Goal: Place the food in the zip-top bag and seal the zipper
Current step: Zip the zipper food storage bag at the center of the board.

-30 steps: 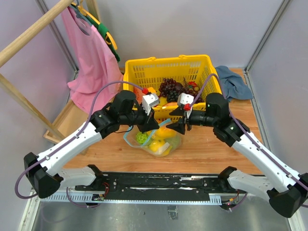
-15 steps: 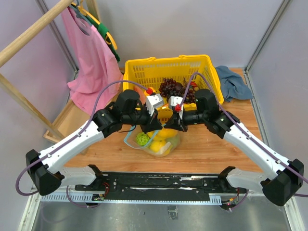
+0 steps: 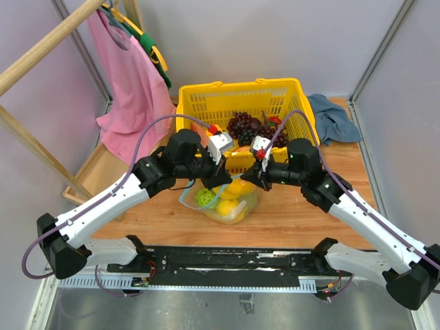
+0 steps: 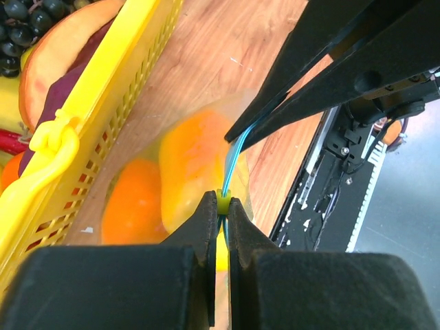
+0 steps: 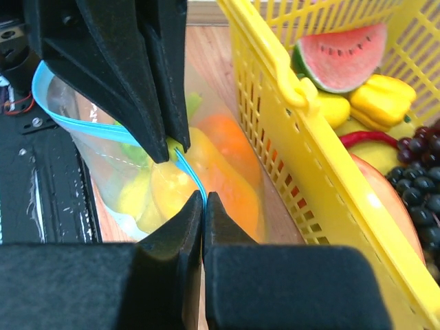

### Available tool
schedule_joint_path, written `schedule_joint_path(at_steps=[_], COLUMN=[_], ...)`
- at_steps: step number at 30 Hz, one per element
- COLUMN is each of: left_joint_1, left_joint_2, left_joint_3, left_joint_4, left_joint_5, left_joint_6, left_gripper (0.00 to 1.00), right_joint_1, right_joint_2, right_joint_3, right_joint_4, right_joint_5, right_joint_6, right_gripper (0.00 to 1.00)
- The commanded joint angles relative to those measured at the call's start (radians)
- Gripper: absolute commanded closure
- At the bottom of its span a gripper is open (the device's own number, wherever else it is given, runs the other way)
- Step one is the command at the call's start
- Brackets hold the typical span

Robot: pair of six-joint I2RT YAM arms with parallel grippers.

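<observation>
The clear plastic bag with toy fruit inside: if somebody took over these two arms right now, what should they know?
Left gripper: shut on the yellow slider of the light-blue zipper strip of the clear crinkly zip-top bag.
Right gripper: shut on the same strip, close beside the left one.
The bag sits on the wooden table, in front of the yellow lattice basket.
Done: orange, yellow and green toy fruits are bagged.
Left: zip the strip closed; beyond the left gripper it seems to gape.
</observation>
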Motion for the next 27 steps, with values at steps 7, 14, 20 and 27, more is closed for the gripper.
schedule_joint_path(at_steps=[7,14,20,27], left_joint_1=[0.004,0.003,0.004,0.004], left_joint_2=[-0.043,-0.072,-0.094,-0.114], left_joint_3=[0.016,0.018,0.016,0.011], left_joint_4=[-0.172,-0.219,-0.265,-0.310], left_joint_5=[-0.095,-0.129,-0.163,-0.207], left_joint_6=[-0.038,-0.055,-0.063,-0.079], left_gripper=[0.97,0.97,0.98,1.00], right_joint_1=[0.016,0.020,0.020,0.021], right_joint_2=[-0.141,-0.179,-0.183,-0.183], right_joint_3=[-0.080,-0.090,-0.066,-0.039], right_joint_4=[0.077,0.052,0.002,-0.059], right_joint_5=[0.492,0.661,0.763,0.857], right_joint_6=[0.111,0.120,0.116,0.105], right_gripper=[1.00,1.00,1.00,1.00])
